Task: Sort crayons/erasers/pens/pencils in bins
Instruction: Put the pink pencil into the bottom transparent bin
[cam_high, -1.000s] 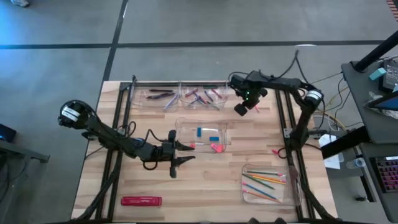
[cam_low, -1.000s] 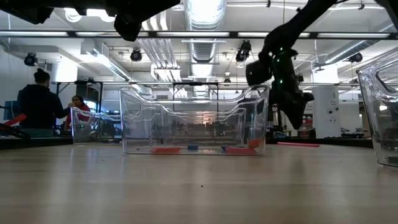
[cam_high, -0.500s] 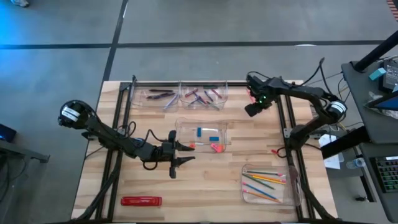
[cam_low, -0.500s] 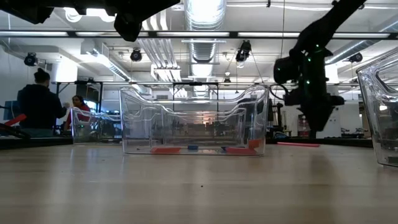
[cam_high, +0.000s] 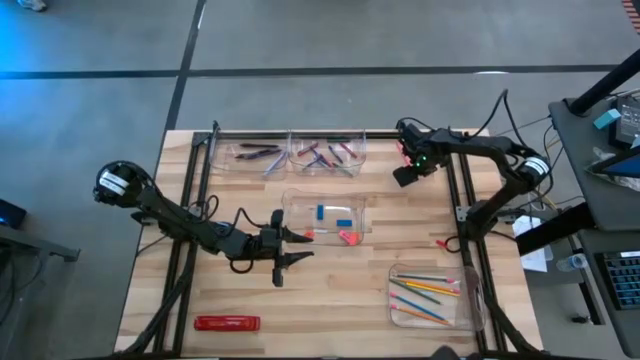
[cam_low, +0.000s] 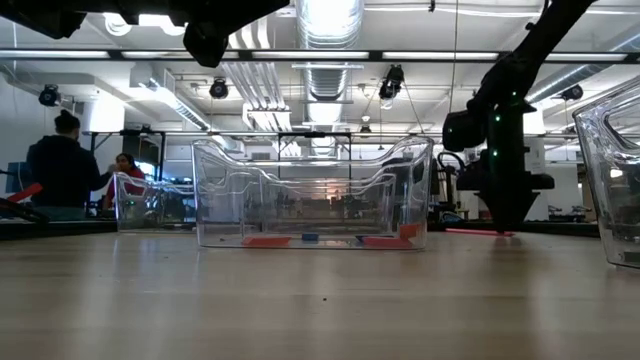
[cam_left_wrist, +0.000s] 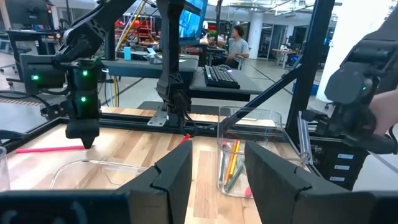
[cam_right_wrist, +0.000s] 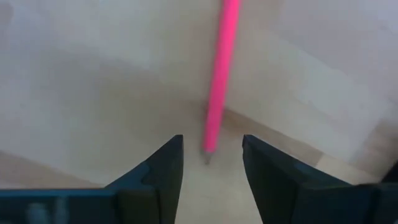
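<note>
A pink pencil (cam_right_wrist: 221, 74) lies flat on the wooden table near its far right; it also shows low in the low view as the pink pencil (cam_low: 480, 232). My right gripper (cam_right_wrist: 211, 168) points down just above it, open, its fingers standing either side of the pencil's pointed end without touching it. In the high view my right gripper (cam_high: 404, 175) is right of the far bins. My left gripper (cam_high: 302, 245) waits open and level beside the middle bin (cam_high: 300, 205), which holds blue and pink erasers. Coloured pencils lie in the near right bin (cam_high: 470, 300).
Two far bins stand side by side: the left one (cam_high: 240, 143) holds dark pens, the right one (cam_high: 360, 143) holds crayons. A long red flat pack (cam_high: 227, 322) lies near the front left. A small red piece (cam_high: 442, 243) lies near the right rail (cam_high: 465, 250).
My right gripper has gone from beside the far bins toward the table's right edge and down, tipping until it points almost straight down over the pink pencil.
</note>
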